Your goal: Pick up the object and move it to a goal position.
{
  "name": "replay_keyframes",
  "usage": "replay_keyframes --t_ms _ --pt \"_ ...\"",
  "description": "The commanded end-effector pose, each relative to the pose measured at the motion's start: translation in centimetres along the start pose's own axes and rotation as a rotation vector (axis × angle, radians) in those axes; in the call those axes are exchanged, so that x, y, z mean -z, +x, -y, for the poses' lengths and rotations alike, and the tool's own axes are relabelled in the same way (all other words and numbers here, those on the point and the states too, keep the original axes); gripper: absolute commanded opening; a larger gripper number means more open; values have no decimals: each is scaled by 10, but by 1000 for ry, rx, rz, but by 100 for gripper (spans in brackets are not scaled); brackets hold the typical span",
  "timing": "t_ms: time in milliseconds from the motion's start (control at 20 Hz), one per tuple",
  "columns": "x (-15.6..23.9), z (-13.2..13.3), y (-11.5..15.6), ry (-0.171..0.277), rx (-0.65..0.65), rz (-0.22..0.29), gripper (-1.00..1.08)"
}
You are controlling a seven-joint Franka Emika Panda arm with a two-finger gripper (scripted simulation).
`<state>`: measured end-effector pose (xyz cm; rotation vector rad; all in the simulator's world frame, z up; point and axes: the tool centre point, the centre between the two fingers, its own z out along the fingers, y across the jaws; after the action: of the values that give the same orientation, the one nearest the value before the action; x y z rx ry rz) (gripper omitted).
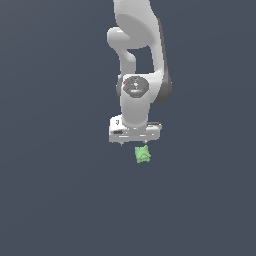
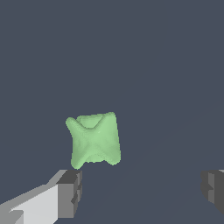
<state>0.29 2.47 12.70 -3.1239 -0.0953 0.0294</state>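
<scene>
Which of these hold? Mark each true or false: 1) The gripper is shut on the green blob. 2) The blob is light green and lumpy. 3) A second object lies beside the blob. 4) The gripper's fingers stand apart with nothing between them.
1) False. The gripper is open and the green blob sits clear of both fingers in the wrist view.
2) True. It has rounded bumps and a light green colour.
3) False. Only the blob shows on the plain dark surface in either view.
4) True. The gap between the fingers is empty; the blob lies outside it.
</scene>
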Motion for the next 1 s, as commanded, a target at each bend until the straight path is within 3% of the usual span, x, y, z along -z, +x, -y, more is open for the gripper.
replay_keyframes --t_ms 0,350,950 --pt "-14 17 5 -8 48 -6 100" --pt "-36 43 10 -17 122 -17 100" --pt "-67 43 10 -17 125 -16 100"
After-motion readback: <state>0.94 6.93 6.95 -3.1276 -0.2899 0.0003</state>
